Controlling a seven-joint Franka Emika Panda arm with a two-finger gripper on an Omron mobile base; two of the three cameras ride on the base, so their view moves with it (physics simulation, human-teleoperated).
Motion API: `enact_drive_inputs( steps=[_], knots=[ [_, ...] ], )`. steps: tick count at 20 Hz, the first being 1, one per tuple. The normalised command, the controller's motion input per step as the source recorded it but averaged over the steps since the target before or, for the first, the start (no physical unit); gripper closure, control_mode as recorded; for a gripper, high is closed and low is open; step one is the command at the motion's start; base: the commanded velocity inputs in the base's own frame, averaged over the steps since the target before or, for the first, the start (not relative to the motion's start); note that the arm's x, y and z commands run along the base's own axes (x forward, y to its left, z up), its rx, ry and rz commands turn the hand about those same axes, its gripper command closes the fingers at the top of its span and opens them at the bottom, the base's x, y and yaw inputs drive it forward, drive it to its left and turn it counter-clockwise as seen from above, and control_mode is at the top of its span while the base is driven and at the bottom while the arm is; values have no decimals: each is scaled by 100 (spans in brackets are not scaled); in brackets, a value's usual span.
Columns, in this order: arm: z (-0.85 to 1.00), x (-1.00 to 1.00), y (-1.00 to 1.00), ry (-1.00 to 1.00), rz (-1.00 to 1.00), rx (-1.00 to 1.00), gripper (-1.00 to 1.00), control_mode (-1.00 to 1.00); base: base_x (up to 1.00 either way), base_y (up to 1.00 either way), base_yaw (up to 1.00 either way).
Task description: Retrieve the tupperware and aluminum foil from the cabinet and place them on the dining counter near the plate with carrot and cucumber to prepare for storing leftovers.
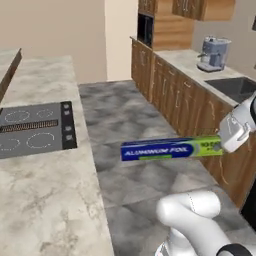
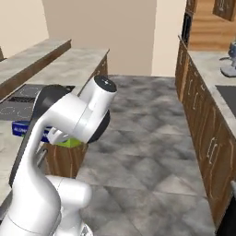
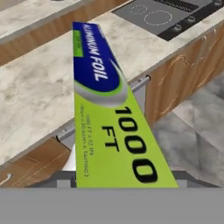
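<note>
The aluminum foil (image 1: 170,149) box is carried level in mid-air above the grey tiled floor (image 1: 135,125), its lime-green end clamped in the gripper (image 1: 222,145) and its dark blue end pointing toward the long edge of the marbled counter (image 1: 45,200). In the hand view the box (image 3: 109,118) runs up from the gripper over the near edge of that worktop (image 3: 39,87), the fingertips showing on either side of the green end. A black cooktop (image 1: 32,129) is set into the worktop, well apart from the box, while a coffee machine (image 1: 214,54) stands on the opposite counter beside the sink (image 1: 235,87).
</note>
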Motion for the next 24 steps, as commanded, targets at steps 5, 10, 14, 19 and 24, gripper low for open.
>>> enact_drive_inputs(
  steps=[5, 10, 14, 19, 24],
  knots=[
    [0, 0, 0, 0, 0, 0, 100, 100, -76, 13, 75],
    [0, 0, 0, 0, 0, 0, 100, 100, -72, 36, 74],
    [0, 0, 0, 0, 0, 0, 100, 100, -66, 75, 69],
    [0, 0, 0, 0, 0, 0, 100, 100, -55, 100, 62],
    [0, 0, 0, 0, 0, 0, 100, 100, -92, 69, 57]
  ],
)
